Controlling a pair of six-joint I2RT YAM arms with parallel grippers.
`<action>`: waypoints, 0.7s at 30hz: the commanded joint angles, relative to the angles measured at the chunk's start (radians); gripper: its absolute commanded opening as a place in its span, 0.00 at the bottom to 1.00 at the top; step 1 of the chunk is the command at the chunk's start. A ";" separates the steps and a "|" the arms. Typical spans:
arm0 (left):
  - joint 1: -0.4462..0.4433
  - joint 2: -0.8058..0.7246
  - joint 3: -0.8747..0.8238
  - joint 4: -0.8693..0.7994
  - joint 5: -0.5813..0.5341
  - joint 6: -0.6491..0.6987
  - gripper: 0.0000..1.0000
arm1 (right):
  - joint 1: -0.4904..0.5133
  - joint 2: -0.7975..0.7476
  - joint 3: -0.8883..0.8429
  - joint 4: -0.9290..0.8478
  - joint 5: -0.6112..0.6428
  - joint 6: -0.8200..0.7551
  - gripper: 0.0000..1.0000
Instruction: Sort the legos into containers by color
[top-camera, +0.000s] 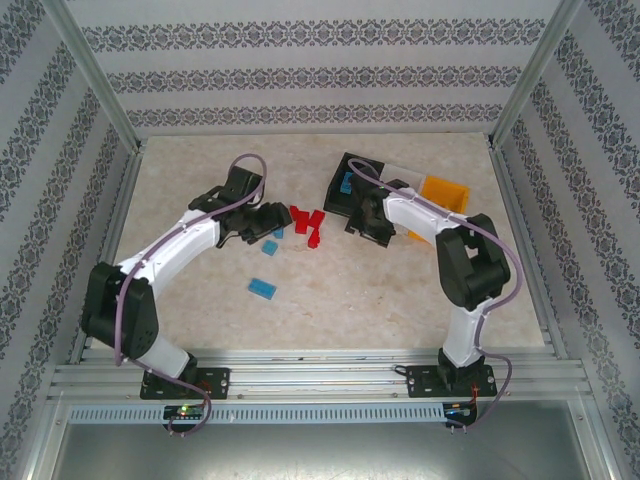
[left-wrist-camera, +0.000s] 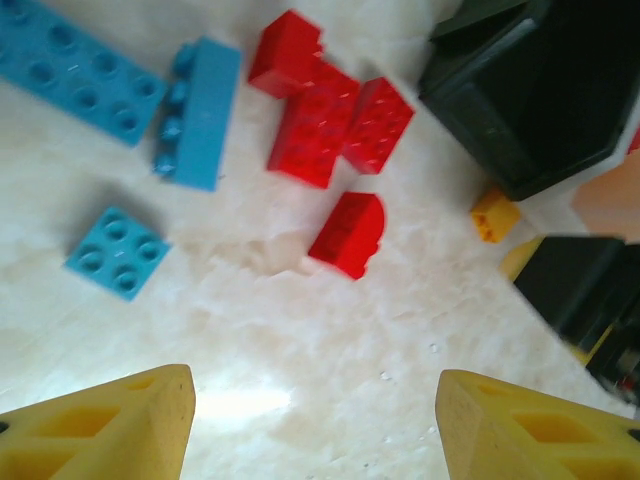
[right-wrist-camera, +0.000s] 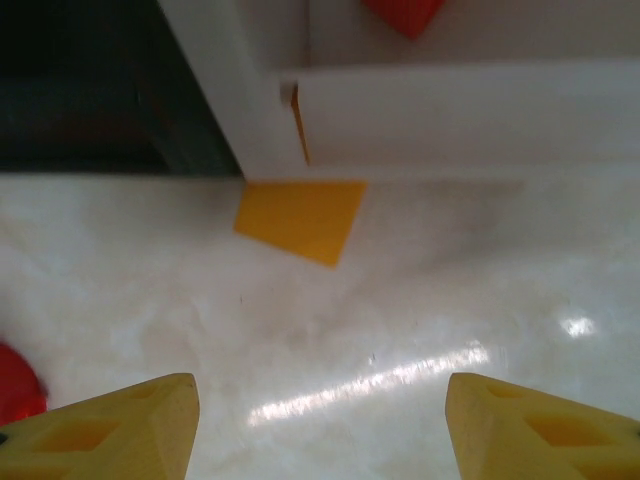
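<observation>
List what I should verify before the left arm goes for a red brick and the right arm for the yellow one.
1. Left gripper open and empty: ok.
2. Lone red brick apart from the red cluster: ok.
3. Right gripper open and empty: ok.
4. Yellow brick clear of the white bin: cannot tell; it lies right at the bin's corner.
5. Grippers apart in the top view: ok; the red cluster lies between them.
6. Black bin is the one for blue: ok; a blue brick lies in it.
</observation>
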 joint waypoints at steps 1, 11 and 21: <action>0.043 -0.093 -0.006 -0.007 0.009 0.023 0.65 | 0.004 0.045 0.058 -0.022 0.107 0.074 0.66; 0.125 -0.136 -0.014 -0.061 0.058 0.070 0.65 | -0.004 0.148 0.090 0.033 0.102 0.124 0.65; 0.161 -0.138 -0.024 -0.054 0.084 0.065 0.66 | -0.017 0.178 0.067 0.043 0.092 0.120 0.48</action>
